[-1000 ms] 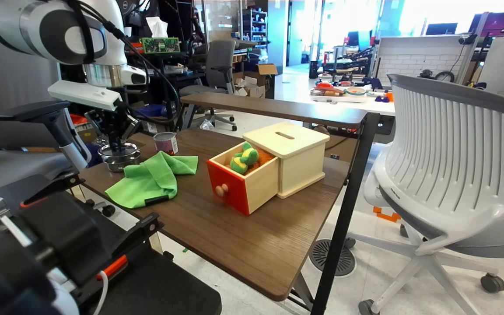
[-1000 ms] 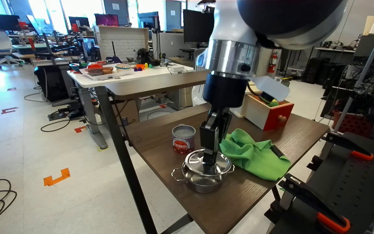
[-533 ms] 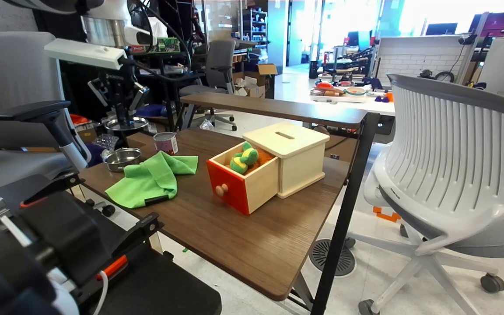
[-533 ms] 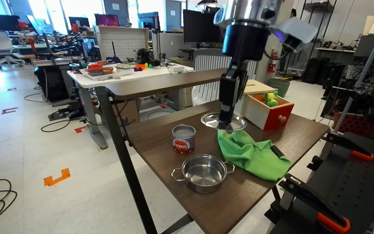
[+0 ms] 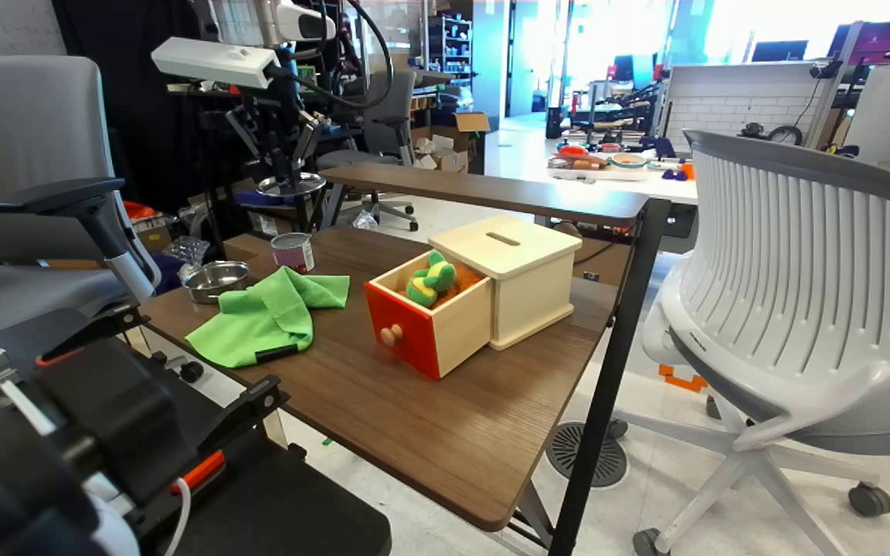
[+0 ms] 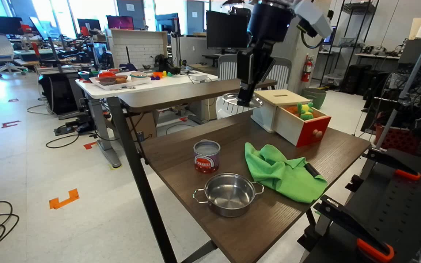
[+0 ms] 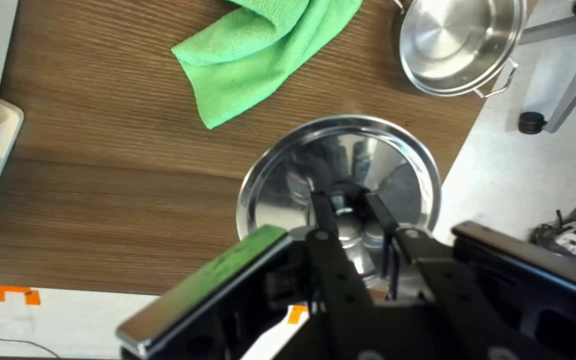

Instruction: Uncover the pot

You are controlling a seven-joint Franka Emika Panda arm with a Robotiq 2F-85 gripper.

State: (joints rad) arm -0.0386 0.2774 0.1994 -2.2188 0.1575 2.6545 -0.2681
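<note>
silver collar point(image 5: 240, 22) | black cylindrical coupling point(image 6: 270, 22) | white oblong housing point(image 5: 213, 62) | black cable point(image 5: 391, 68) | black jaws

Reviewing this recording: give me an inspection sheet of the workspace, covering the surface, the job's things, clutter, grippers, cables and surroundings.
Surface: brown wood-grain tabletop, seen in all three views.
Job's things: pot upright on it, uncovered; lid raised above the tabletop, apart from the pot.
Inside the pot: nothing seen.
Clutter: crumpled green cloth beside the pot, contact unclear; cherries can, upright; wooden box, its red-fronted drawer pulled open with a green-and-yellow toy inside.
Grippers: one gripper, closed on the lid from above.
Cables: black cable looping out above the gripper; coiled cables on the pale floor.
Surroundings: grey office chair and white chair nearby.
</note>
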